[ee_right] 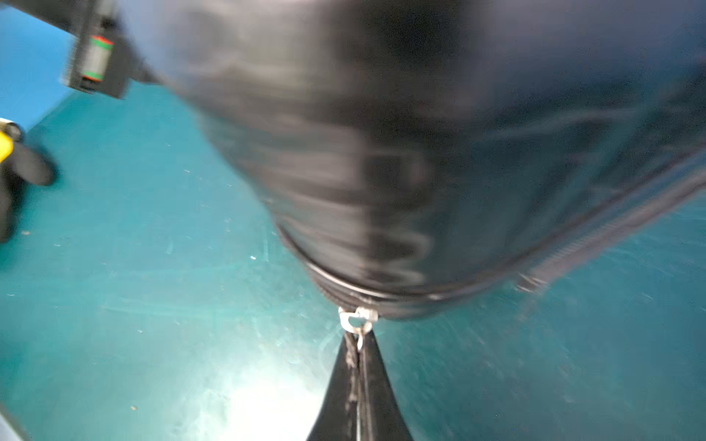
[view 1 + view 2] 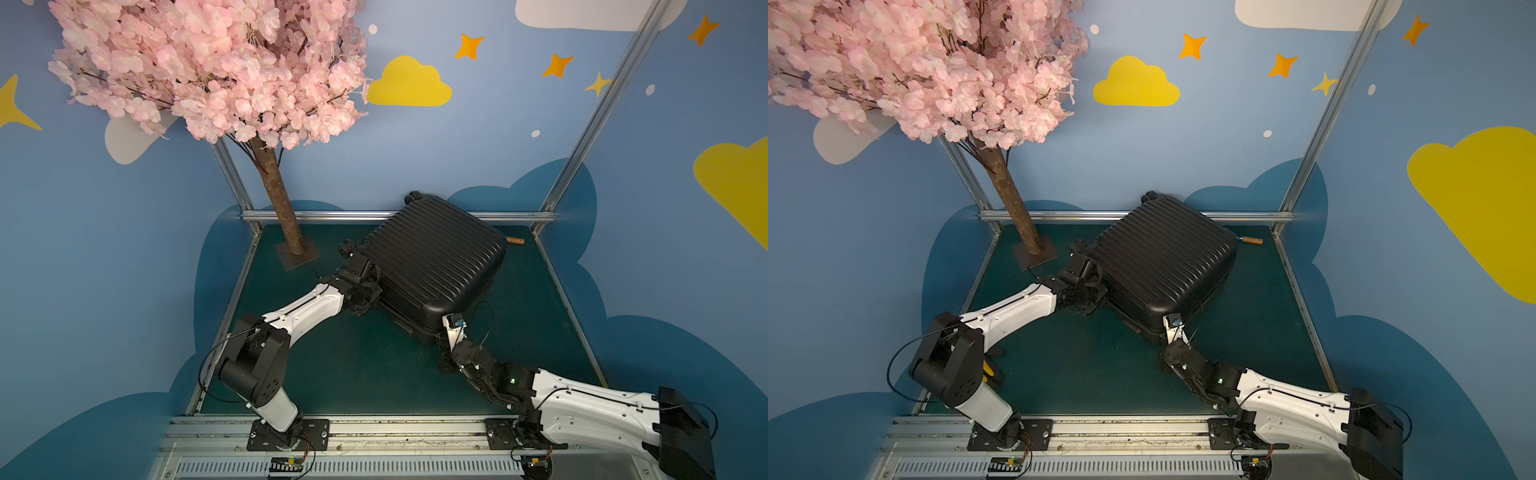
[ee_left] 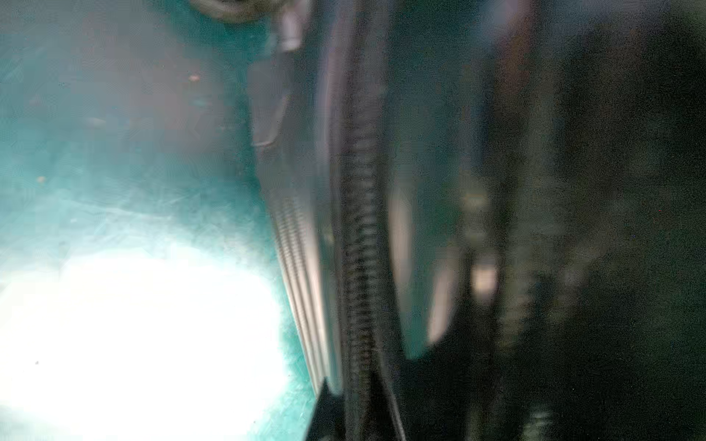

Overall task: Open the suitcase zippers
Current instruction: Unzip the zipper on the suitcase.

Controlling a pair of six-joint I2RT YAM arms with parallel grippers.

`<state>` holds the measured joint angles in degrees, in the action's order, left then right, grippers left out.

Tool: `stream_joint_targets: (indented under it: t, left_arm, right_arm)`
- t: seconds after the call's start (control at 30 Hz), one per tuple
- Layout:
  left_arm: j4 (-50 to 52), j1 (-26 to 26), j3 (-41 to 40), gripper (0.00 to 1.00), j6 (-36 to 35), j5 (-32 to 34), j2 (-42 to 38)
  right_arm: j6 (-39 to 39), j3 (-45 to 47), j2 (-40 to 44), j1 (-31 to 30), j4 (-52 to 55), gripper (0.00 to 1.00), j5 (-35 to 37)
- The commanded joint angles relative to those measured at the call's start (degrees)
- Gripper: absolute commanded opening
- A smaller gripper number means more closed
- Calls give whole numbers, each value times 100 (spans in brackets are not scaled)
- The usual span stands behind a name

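Suitcase (image 2: 432, 257) flat on green mat (image 2: 332, 353). Right gripper (image 1: 358, 355) pinches silver zipper pull (image 1: 357, 320). Left gripper's fingers apart, with the suitcase's zipper (image 3: 359, 248) edge between them.

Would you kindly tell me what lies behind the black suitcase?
A brown wooden handle sticks out from behind the suitcase, lying on the green mat; its other end is hidden by the suitcase. The aluminium frame rail also passes behind it.

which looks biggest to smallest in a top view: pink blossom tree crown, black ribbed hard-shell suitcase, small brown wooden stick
1. pink blossom tree crown, largest, though nearness to the camera inflates it
2. black ribbed hard-shell suitcase
3. small brown wooden stick, clearly smallest
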<state>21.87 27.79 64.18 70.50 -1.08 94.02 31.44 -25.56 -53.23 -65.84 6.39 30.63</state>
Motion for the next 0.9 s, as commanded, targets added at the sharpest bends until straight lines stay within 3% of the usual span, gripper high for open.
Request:
stream_joint_targets:
  t: [0.0, 0.2, 0.43, 0.63, 0.87]
  left_arm:
    - [81, -218, 33, 2, -468, 484, 204]
    - [227, -321, 11, 2, -773, 433, 141]
    - [766, -434, 50, 2, -1486, 296, -92]
    - [1260, -627, 63, 2, -2205, 106, -123]
    - [1464, -703, -19, 2, -3116, 191, -313]
  right_arm:
    - [492, -241, 328, -55, 1386, 0, 648]
    - [365, -74, 841, 206, 1493, 0, 1130]
    - [-972, 335, 1194, 1200, 19, 0, 1037]
    - [-1548, 425, 616, 2393, -1249, 0, 330]
    - [-1779, 160, -250, 3538, -2079, 0, 119]
